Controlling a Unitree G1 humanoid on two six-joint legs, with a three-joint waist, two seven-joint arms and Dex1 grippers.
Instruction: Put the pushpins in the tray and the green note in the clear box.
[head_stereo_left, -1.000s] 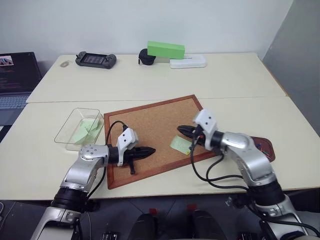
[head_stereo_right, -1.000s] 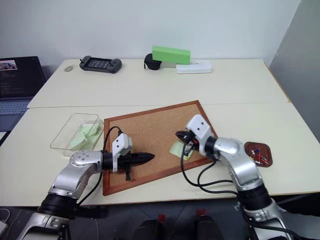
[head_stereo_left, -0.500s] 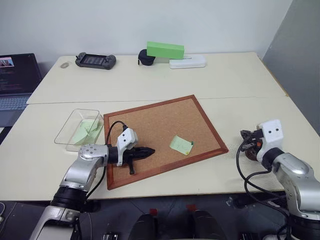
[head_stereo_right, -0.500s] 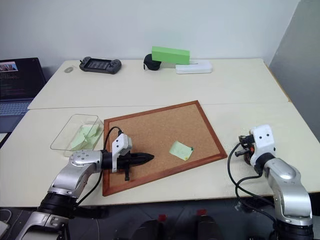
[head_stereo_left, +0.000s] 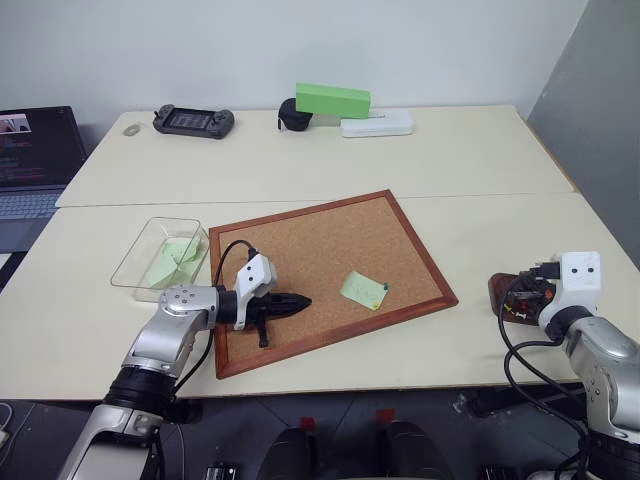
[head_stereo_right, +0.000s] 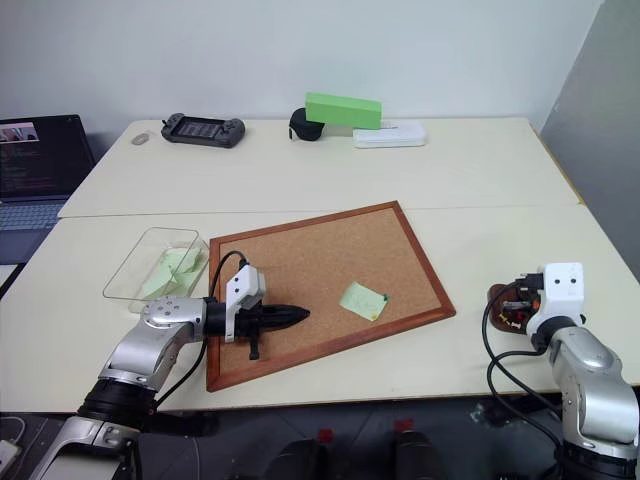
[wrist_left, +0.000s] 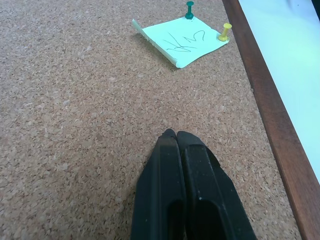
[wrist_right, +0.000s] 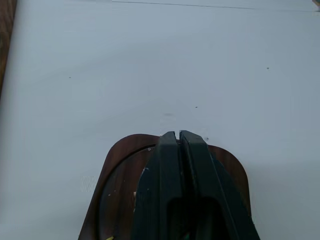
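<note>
Left eye view, entry 1, change: right hand has left the pale-green square paper note, where it worked 1 second ago, and now hangs over the small dark reddish-brown tray at 3 o'clock of the wood-framed corkboard. Judged meaning: 1 pin delivery is ending at the tray, and the note is 1 fastening nearer to release.

Entry 2, right hand: fingers pressed together, tips over the tray's far rim. Whether a pin is pinched between them cannot be told. Small coloured specks in the tray are probably pins already delivered.

Entry 3, left hand: fingers pressed together, holding nothing, poised over bare cork with its tips pointing toward the note, unmoved over the last second.

Entry 4, pushpins on the board: 1 green pushpin and 1 yellow pushpin stand at the note's far edge. Both are left to pull.

Entry 5, green note: flat on the cork, at 4 o'clock of the board's centre, not yet boxed.

Entry 6, clear plastic box: on the cream desk at 9 o'clock of the board, with pale-green paper inside.
</note>
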